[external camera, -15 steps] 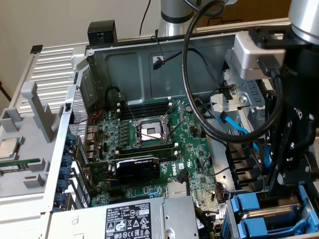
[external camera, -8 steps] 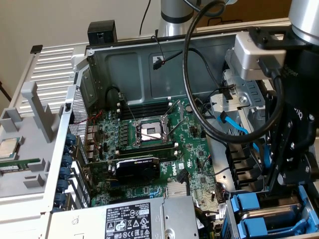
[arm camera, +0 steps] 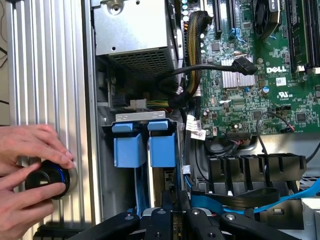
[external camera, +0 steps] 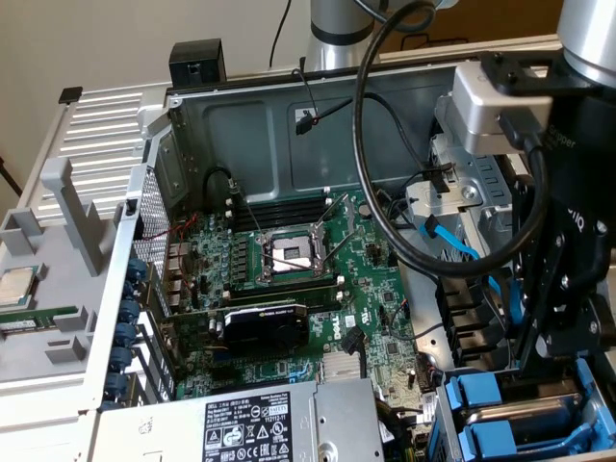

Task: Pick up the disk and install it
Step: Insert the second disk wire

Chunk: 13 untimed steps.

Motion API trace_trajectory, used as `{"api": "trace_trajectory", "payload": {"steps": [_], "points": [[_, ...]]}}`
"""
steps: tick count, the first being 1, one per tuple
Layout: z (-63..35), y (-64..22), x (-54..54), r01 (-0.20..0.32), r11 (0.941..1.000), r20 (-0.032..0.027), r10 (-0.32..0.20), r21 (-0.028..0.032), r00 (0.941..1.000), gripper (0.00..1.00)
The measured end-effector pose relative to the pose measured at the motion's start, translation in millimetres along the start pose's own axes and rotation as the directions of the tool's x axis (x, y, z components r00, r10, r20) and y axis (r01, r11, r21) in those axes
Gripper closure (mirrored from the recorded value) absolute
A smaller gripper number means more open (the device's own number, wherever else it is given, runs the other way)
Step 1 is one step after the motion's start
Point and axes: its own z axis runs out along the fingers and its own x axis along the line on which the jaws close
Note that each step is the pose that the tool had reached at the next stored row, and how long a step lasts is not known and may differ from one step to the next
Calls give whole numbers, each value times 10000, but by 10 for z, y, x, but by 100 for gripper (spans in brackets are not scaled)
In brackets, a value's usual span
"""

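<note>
The install step seems in hand: the claw (arm camera: 173, 205), clenched on the edge-on disk (arm camera: 169, 182), holds it at the drive bay (arm camera: 140, 117) near two blue carriers (arm camera: 130, 150), and seating it calls for a straight, square push.

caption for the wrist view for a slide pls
Robot hand lowered into the drive bay beside two blue carriers, while a person's hands grip a black knob outside the case.
</note>
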Motion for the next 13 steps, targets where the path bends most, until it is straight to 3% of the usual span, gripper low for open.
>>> {"api": "trace_trajectory", "payload": {"steps": [13], "points": [[5, -6, -1, -1, 10000, 2, 1, -1, 10000, 83]]}}
